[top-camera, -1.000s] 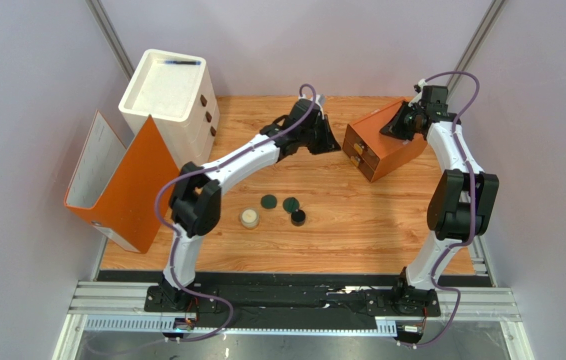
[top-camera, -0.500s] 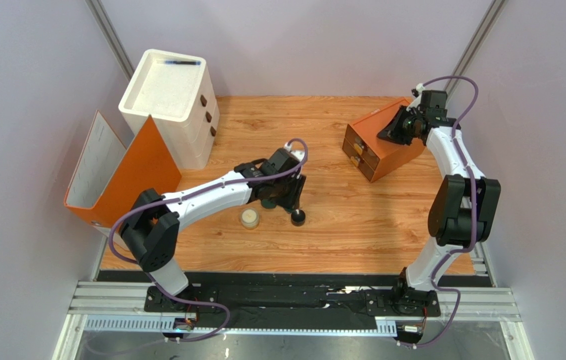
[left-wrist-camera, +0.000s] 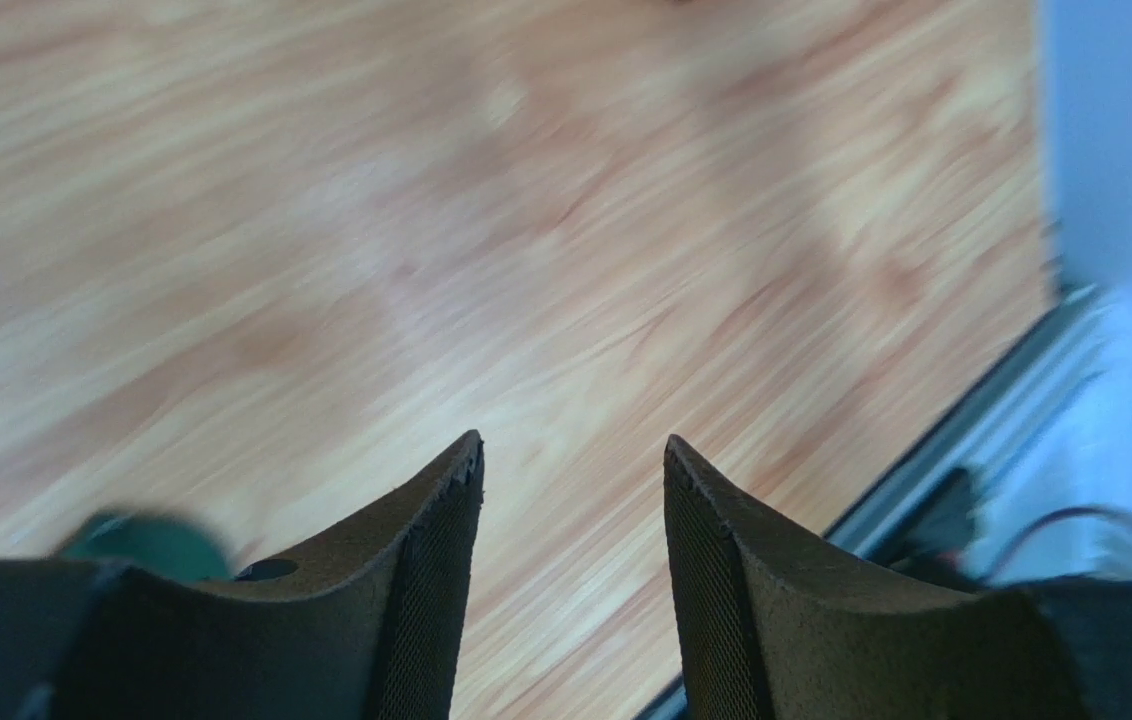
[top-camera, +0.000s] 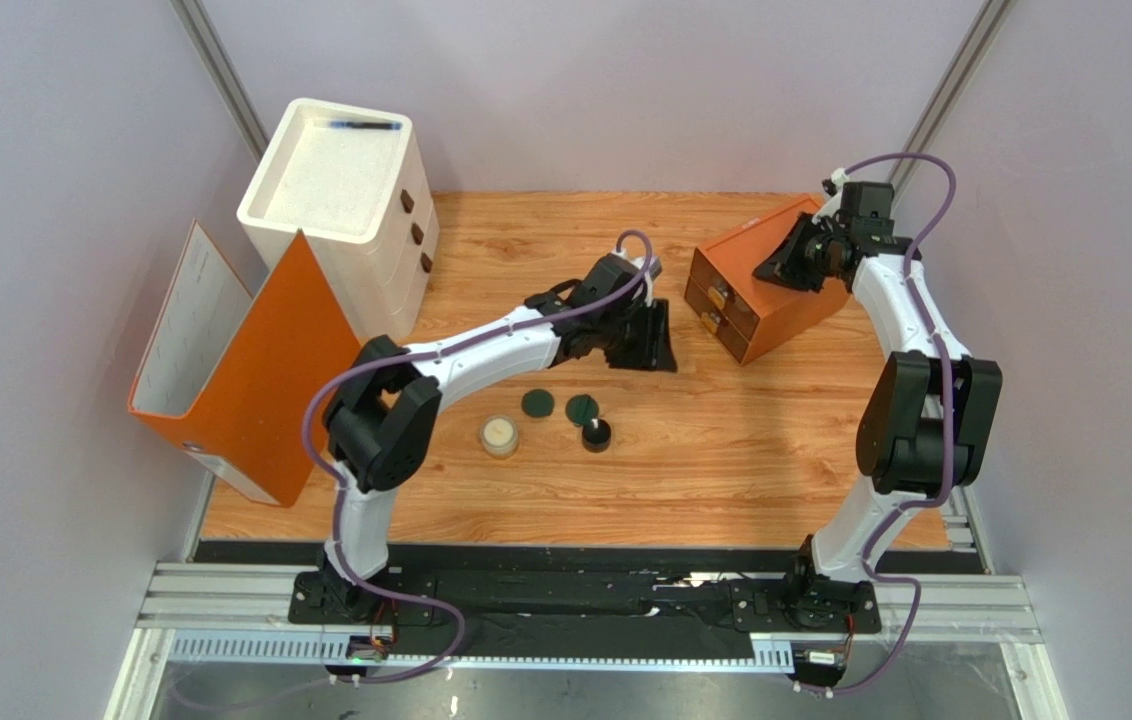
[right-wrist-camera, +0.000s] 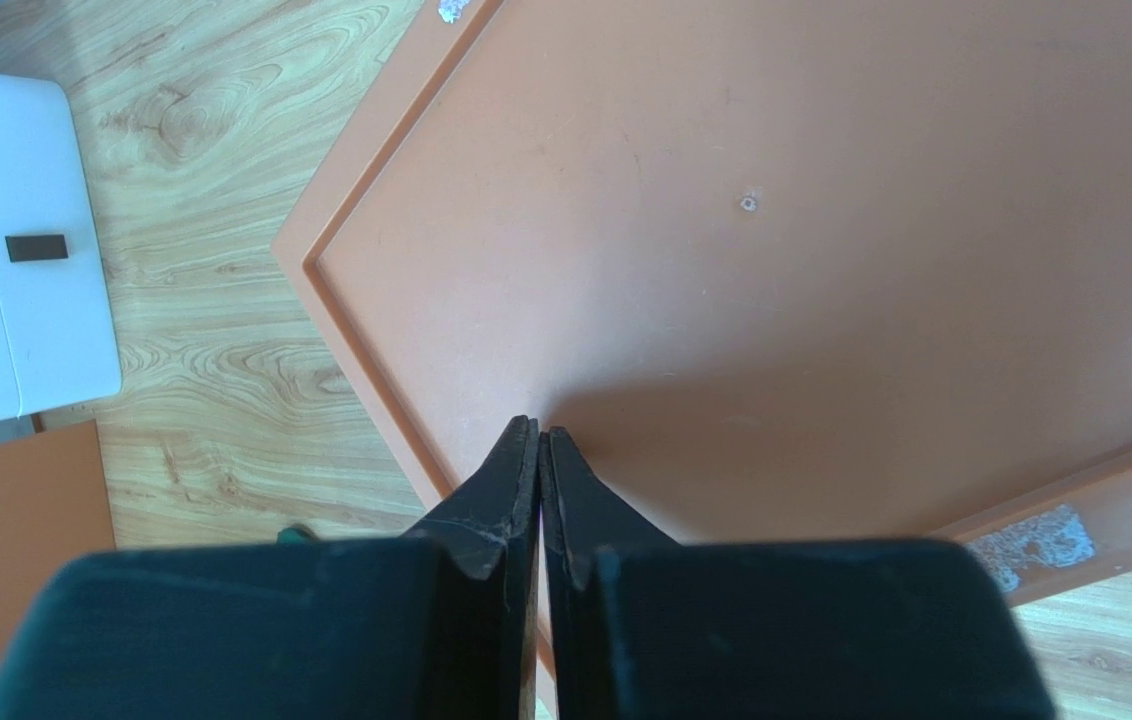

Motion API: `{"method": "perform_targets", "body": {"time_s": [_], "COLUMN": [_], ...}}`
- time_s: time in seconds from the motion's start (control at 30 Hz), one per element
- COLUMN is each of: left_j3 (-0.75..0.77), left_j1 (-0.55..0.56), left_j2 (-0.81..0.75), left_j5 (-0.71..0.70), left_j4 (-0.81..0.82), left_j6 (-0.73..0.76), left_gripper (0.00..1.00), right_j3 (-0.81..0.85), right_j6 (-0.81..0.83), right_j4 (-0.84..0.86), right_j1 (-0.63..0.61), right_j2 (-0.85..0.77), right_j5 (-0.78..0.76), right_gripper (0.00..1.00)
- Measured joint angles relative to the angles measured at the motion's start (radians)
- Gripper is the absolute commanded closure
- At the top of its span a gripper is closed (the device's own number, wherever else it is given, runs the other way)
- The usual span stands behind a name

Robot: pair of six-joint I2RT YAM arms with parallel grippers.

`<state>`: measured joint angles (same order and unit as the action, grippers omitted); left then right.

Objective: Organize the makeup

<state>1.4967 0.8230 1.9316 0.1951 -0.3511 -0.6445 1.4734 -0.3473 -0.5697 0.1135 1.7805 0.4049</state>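
Observation:
Two flat dark-green discs (top-camera: 536,404) (top-camera: 581,407), a black round jar (top-camera: 596,435) and a cream round jar (top-camera: 499,435) lie together mid-table. My left gripper (top-camera: 661,354) hovers up and to the right of them, near the front of the small orange drawer box (top-camera: 753,293). In the left wrist view it (left-wrist-camera: 572,458) is open and empty over bare wood, with one green disc (left-wrist-camera: 137,540) at the lower left. My right gripper (top-camera: 787,261) is shut and empty (right-wrist-camera: 542,431), with its tips at the top of the orange box (right-wrist-camera: 828,255). The tubes run along both my arms.
A white three-drawer unit (top-camera: 332,203) stands at the back left and also shows in the right wrist view (right-wrist-camera: 1,300). An open orange binder (top-camera: 249,368) stands at the left edge. Grey walls close in on both sides.
My left arm dropped down over the green discs half a second ago, then swung back up and right toward the orange box. The makeup lies where it was. The right arm barely moved.

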Motion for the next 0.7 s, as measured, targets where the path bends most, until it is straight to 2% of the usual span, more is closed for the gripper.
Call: {"method": "perform_targets", "body": {"time_s": [0.17, 0.27, 0.5, 0.7], "left_j3": [0.174, 0.267, 0.392, 0.515], "left_j1": [-0.023, -0.032, -0.035, -0.035], "left_j2": [0.177, 0.283, 0.418, 0.493], "left_j5": [0.066, 0.067, 0.046, 0.019], "left_j4": [0.155, 0.193, 0.227, 0.223], "left_j6": [-0.194, -0.288, -0.426, -0.488], "left_gripper": [0.46, 0.46, 0.46, 0.49], "right_j3": [0.0, 0.005, 0.01, 0.027], "right_j6": [0.0, 0.0, 0.0, 0.0], "right_j4": [0.0, -0.004, -0.009, -0.027], "right_j1": [0.0, 0.001, 0.002, 0.006], "right_j2": [0.001, 0.003, 0.009, 0.022], "right_j5": [0.002, 0.003, 0.008, 0.02], "right_gripper": [0.94, 0.94, 0.94, 0.95]}}
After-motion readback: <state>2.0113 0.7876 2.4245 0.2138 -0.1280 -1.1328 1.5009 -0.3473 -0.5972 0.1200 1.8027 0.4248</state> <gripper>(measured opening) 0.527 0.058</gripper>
